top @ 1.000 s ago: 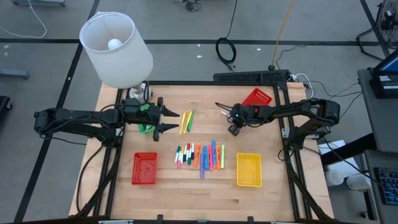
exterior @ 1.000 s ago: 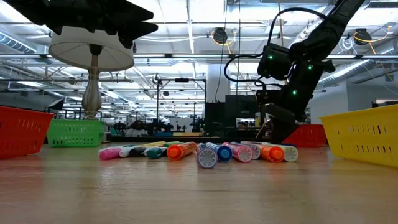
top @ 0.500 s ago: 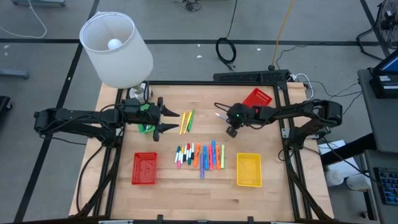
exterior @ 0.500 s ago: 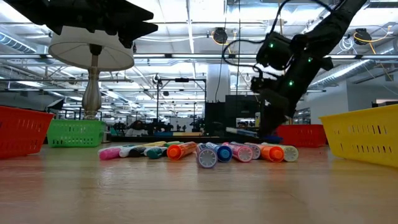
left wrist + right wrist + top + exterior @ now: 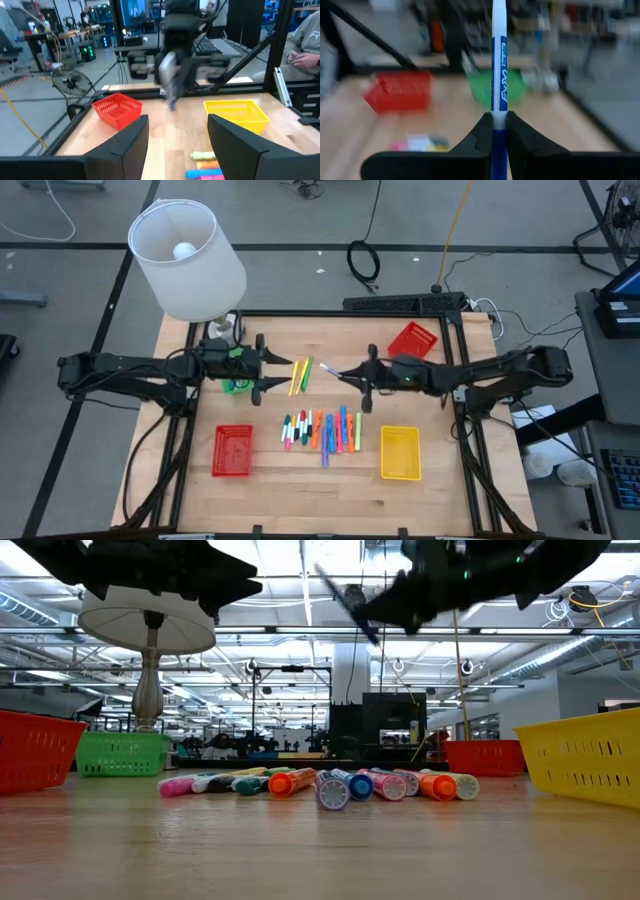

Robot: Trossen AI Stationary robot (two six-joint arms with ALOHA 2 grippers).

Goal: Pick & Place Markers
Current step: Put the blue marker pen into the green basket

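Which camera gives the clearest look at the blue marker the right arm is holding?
The right wrist view: the blue marker stands pinched in the right gripper, label readable. The high view shows it as a thin sliver; the low view a dark streak; the left wrist view a blur.

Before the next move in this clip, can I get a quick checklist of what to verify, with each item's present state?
1. Right end effector shut on the blue marker: ok.
2. Marker lifted off the table, above the marker row: ok.
3. Left end effector open, waiting over the table's left side by the green basket: ok.
4. Gap between the marker tip and the left end effector: ok, apart in the high view.
5. Yellow basket and the two red baskets upright: ok.
6. Which basket the marker goes to: cannot tell.
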